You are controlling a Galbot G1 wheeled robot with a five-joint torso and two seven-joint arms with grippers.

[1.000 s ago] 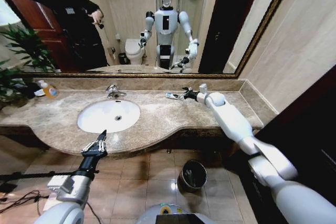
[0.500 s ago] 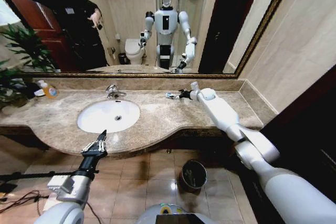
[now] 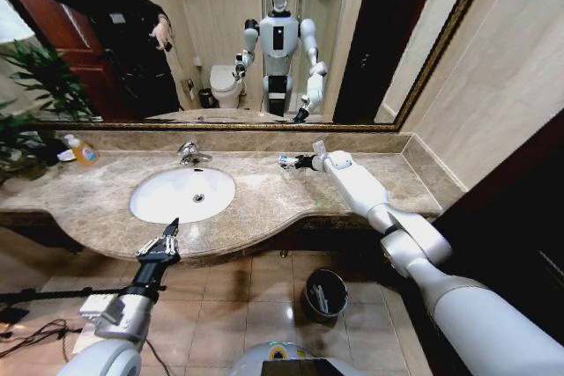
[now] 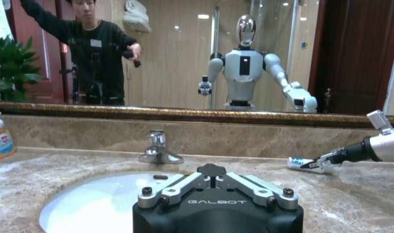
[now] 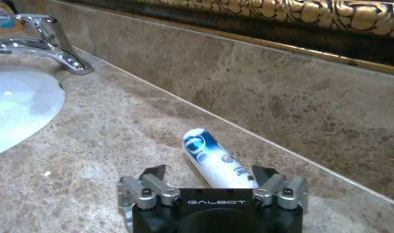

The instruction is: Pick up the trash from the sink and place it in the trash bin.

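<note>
Right claw (image 3: 295, 162) is open, jaws either side of a white-and-blue tube (image 5: 217, 159) lying on the tabletop (image 3: 264, 200), right of the sink (image 3: 182, 195) near the far wall. Tube sits between the jaws, not yet pinched. Risks: round tube could roll or squirt out if the jaws close off-centre; fingertips low, may scrape the marble. Trash bin (image 3: 323, 293) is on the floor below the near edge, so a weak grip could drop the tube during the carry. Left claw (image 3: 159, 244) hangs closed at the sink's near rim, idle.
</note>
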